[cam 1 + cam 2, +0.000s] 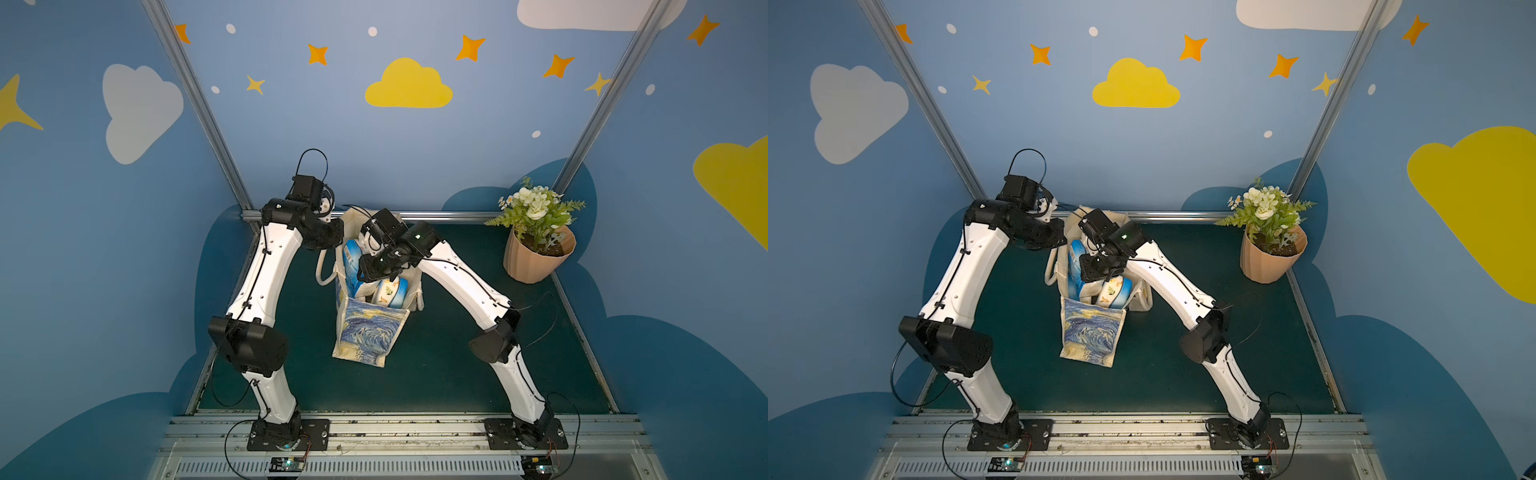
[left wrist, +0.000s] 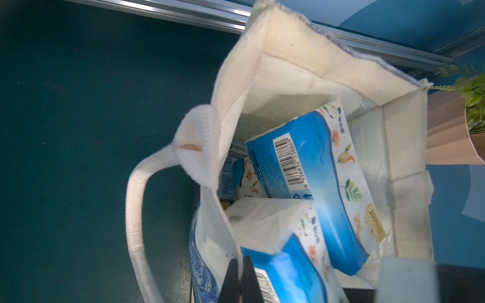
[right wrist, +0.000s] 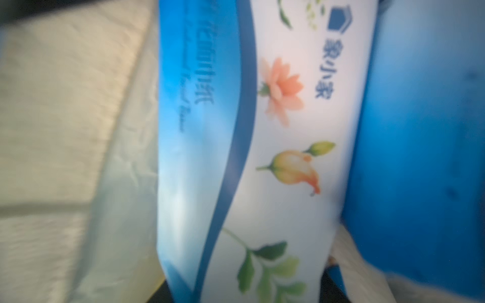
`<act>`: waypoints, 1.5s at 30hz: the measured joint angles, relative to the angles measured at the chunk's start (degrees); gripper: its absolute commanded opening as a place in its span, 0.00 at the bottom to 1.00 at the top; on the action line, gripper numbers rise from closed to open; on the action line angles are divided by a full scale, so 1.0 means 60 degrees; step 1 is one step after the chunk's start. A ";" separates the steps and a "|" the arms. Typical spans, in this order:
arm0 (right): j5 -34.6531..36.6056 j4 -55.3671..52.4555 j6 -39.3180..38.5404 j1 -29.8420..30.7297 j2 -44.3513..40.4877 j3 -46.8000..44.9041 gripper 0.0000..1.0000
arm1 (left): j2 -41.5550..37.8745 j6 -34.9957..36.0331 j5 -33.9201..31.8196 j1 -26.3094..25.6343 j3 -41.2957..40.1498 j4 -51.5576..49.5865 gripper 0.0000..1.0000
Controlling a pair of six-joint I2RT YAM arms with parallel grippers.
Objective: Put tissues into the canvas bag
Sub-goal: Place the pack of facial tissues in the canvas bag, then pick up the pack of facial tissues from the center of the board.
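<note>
A cream canvas bag [image 1: 365, 332] stands upright between the two arms toward the back of the table. Its front is printed with blue and yellow swirls, and its coarse-woven rim gapes square. We see soft, glossy tissue packs [image 2: 315, 183] already inside it. They are brick-shaped, white with a blue wave and small orange and green flowers. Several lean on one another, and one shows a barcode.

The left gripper [image 2: 240, 262] has its dark fingers pressed together on the bag's side wall, near a thick ribbed handle [image 2: 133, 210] that droops outside. The right gripper [image 1: 374, 268] reaches down into the bag's mouth over the packs. A blurred pack fills its wrist view, and we cannot tell how its jaws stand.

The bag rests on a dark green mat [image 1: 457, 353] edged by a metal rail [image 1: 436, 216], which the bag's back rim nearly meets. Blue walls [image 1: 83, 249] painted with clouds and stars close three sides. A ribbed peach flowerpot [image 1: 536, 262] sits in the far right corner, well apart from the bag. Bare mat stretches in front of the bag and to its right.
</note>
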 measured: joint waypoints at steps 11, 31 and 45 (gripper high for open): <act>0.0295 0.0317 -0.0805 0.0055 -0.0794 -0.0331 0.74 | 0.0000 0.0000 0.0007 0.0051 -0.0007 0.0018 0.04; 0.1902 0.3413 -0.0714 -0.4098 -0.5260 -0.8306 0.74 | 0.0000 -0.0004 0.0062 0.0433 -0.0022 0.0004 0.04; -0.0022 0.4124 -0.0018 -0.3861 -0.3377 -0.8746 0.76 | 0.0000 -0.0011 0.0076 0.0433 -0.0022 0.0004 0.04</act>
